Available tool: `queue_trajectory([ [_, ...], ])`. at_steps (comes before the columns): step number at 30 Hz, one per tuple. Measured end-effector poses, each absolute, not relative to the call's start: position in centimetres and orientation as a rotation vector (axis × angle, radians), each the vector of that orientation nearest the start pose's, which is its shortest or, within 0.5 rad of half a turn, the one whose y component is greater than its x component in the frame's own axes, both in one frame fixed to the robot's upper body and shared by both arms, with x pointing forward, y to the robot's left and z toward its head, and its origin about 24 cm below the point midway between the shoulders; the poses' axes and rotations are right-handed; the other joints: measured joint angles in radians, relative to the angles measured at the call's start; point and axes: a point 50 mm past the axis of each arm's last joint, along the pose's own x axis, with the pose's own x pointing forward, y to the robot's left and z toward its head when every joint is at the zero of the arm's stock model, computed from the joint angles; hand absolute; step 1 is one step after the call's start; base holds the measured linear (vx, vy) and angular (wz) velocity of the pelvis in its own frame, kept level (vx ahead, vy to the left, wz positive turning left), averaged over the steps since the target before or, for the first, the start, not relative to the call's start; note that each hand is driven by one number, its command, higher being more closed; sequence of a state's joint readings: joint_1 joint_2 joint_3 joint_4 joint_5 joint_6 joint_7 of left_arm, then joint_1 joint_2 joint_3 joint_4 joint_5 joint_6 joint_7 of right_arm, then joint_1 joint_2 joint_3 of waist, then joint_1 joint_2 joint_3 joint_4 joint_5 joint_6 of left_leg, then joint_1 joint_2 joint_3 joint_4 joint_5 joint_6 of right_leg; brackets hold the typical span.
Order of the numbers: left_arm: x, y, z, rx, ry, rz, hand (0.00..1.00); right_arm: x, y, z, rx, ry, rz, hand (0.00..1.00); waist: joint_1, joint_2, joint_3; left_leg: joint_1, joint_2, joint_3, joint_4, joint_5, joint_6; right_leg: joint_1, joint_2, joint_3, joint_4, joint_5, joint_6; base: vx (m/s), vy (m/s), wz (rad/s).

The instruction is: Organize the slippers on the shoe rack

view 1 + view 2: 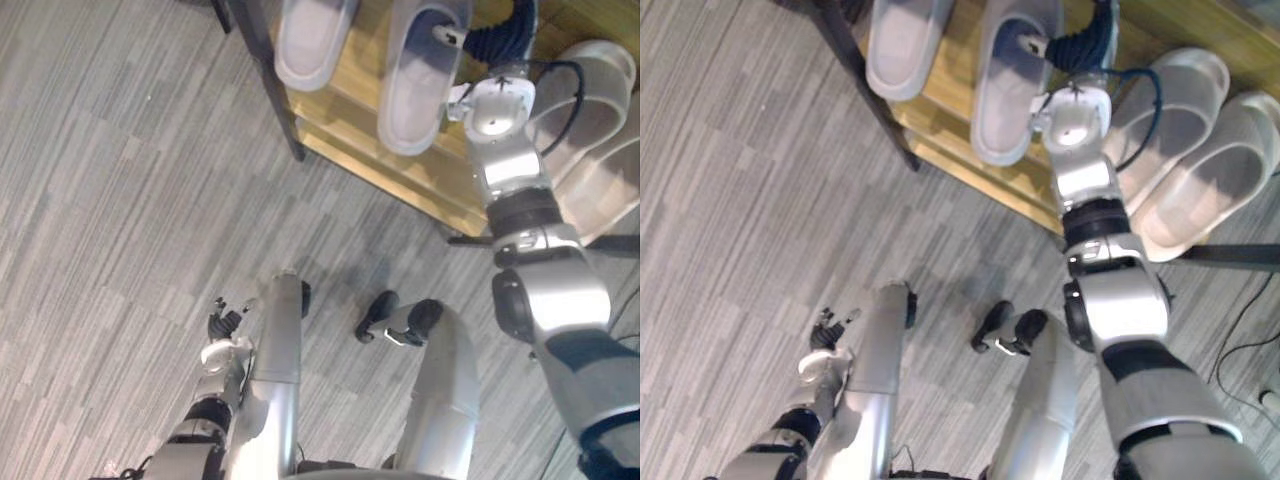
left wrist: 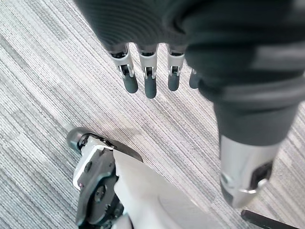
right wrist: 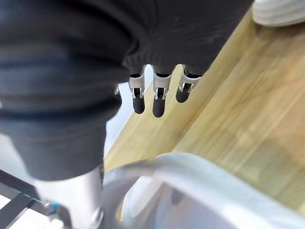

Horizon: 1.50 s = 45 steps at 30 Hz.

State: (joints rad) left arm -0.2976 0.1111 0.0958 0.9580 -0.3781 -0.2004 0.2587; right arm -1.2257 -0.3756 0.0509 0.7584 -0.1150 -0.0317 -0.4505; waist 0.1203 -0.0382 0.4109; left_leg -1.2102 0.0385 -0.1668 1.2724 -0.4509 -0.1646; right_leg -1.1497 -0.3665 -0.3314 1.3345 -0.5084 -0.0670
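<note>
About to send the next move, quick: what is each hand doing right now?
Left hand: open, fingers straight over the floor, holding nothing.
Right hand: open, fingers straight above the wooden shelf, next to a slipper.

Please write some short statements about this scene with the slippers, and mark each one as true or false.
1. Four slippers are in view. True: two grey slippers and two white slippers.
2. The left hand holds a slipper. False: it hangs open over the floor.
3. The right hand is over the wooden shelf. True.
4. The grey slippers lie to the right of the white ones. False: they lie to their left.
</note>
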Motion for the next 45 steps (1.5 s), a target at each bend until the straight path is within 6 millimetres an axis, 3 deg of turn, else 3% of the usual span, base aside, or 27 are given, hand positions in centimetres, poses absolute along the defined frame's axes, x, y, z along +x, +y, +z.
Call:
queue_trajectory([
  [1, 25.7, 20.8, -7.2, -0.207, 0.481, 0.481, 0.0, 39.7, -16.7, 30.2, -0.344, -0.608, -0.413, 0.0, -0.004, -0.01, -0.008, 0.006, 0.004, 0.004, -0.008, 0.001, -0.001, 0.001, 0.003, 0.001, -0.007, 0.002, -0.001, 0.02, 0.011, -0.11],
  [8, 25.5, 21.0, -7.3, -0.207, 0.48, 0.49, 0.0, 38.3, -14.4, 26.3, -0.249, -0.621, -0.333, 0.0, -0.011, -0.015, -0.013, 0.047, 0.006, 0.007, -0.034, 0.002, 0.0, 0.04, 0.008, -0.002, -0.031, 0.003, 0.001, 0.01, 0.0, -0.01],
  [12, 25.1, 21.3, -7.6, -0.216, 0.486, 0.509, 0.0, 36.5, -12.7, 23.2, -0.078, -0.61, -0.286, 0.0, -0.016, -0.023, -0.026, 0.062, 0.007, 0.006, -0.049, 0.003, 0.001, 0.057, 0.01, -0.007, -0.043, 0.002, 0.002, 0.0, 0.0, 0.0],
  [20, 24.9, 21.3, -7.5, -0.221, 0.481, 0.519, 0.0, 35.5, -11.7, 18.9, 0.194, -0.469, -0.278, 0.0, -0.018, -0.027, -0.029, 0.078, 0.007, 0.007, -0.054, 0.003, 0.001, 0.072, 0.011, -0.008, -0.047, 0.002, 0.004, 0.0, 0.0, 0.0],
  [25, 24.7, 21.2, -7.7, -0.232, 0.493, 0.543, 0.0, 35.1, -11.9, 16.8, 0.231, -0.403, -0.307, 0.0, -0.017, -0.028, -0.029, 0.111, 0.005, 0.006, -0.066, 0.003, 0.0, 0.106, 0.012, -0.008, -0.055, -0.007, 0.02, 0.01, -0.002, 0.03],
  [34, 24.7, 21.2, -7.7, -0.234, 0.495, 0.545, 0.0, 34.9, -11.9, 16.5, 0.377, -0.401, -0.256, 0.0, -0.013, -0.027, -0.029, 0.106, 0.003, 0.003, -0.081, 0.005, 0.001, 0.107, 0.012, -0.017, -0.066, -0.008, 0.021, 0.02, -0.002, 0.02],
  [45, 25.0, 20.8, -7.5, -0.234, 0.486, 0.532, 0.0, 36.5, -10.1, 19.0, 0.485, -0.419, -0.131, 0.0, -0.003, -0.02, -0.025, 0.094, -0.014, -0.009, -0.082, 0.01, -0.002, 0.106, -0.002, -0.029, -0.06, -0.018, 0.038, 0.01, -0.001, 0.05],
])
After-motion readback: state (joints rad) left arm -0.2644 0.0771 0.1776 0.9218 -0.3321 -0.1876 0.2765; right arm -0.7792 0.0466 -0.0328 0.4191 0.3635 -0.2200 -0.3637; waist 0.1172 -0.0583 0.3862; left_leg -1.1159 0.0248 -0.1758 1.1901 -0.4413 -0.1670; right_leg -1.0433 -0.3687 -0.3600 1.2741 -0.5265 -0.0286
